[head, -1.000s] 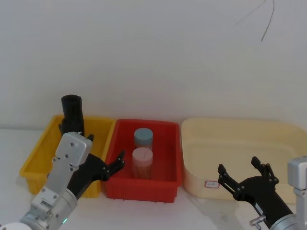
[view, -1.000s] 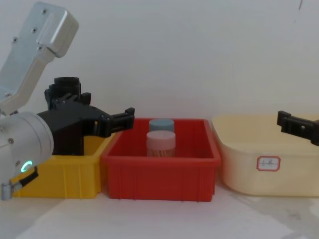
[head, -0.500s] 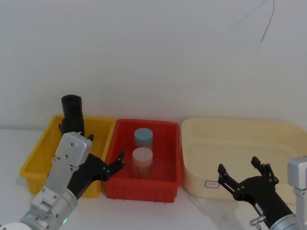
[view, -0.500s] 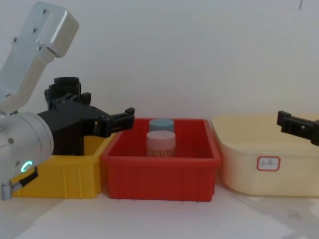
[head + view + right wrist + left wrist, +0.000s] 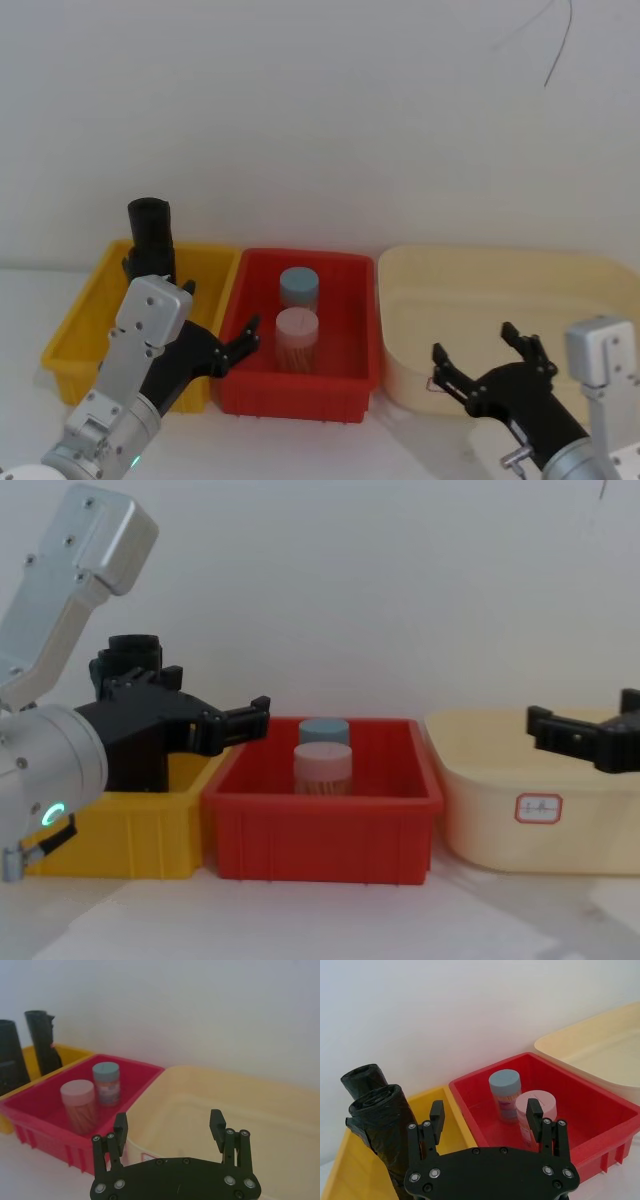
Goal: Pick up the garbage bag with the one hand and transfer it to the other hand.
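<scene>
A: What could go wrong, starting from the left?
B: The bag (image 5: 380,1120) stands in the yellow bin (image 5: 70,330), just beside a slim roll (image 5: 362,1076) of the same black. The left gripper (image 5: 485,1110) hovers near it, fingers apart and empty, aimed more at the red bin (image 5: 320,825). It could close on the wrong roll, or the glossy plastic could slip out.
A: And at the handover?
B: A drop would likely land on the blue jar (image 5: 505,1095) or the pink jar (image 5: 550,1105). The right gripper (image 5: 168,1120) hangs spread open before the cream tub (image 5: 480,810), well apart from the bag.
A: Any writing?
B: The blue jar has a printed label and the tub a red-edged sticker (image 5: 539,807); neither can be read.
</scene>
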Controlling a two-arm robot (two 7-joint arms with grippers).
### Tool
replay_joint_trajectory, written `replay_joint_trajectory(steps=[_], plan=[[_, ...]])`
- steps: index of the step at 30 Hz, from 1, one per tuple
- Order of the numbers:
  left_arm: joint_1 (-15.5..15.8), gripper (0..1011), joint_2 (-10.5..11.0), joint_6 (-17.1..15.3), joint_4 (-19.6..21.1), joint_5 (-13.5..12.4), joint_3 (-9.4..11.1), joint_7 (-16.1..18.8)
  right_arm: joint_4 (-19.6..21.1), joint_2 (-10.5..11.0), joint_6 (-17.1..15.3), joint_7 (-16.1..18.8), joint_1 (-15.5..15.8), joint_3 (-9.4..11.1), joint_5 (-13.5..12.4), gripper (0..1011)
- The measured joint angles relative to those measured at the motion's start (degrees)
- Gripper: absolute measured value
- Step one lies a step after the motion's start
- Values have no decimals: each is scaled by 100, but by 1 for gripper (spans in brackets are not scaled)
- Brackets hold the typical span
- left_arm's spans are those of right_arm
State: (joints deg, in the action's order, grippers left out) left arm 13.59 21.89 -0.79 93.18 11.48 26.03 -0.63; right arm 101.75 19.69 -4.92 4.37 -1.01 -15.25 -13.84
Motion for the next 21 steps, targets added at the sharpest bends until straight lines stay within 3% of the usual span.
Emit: replay_joint_trajectory(steps=[10, 21], plan=[[0, 1000, 0, 0, 0, 0, 0, 0, 205, 72, -525, 67, -271, -373, 446, 1000], [0, 1000, 0, 0, 0, 0, 0, 0, 490, 25, -1764, 431, -922, -843, 783, 1000]])
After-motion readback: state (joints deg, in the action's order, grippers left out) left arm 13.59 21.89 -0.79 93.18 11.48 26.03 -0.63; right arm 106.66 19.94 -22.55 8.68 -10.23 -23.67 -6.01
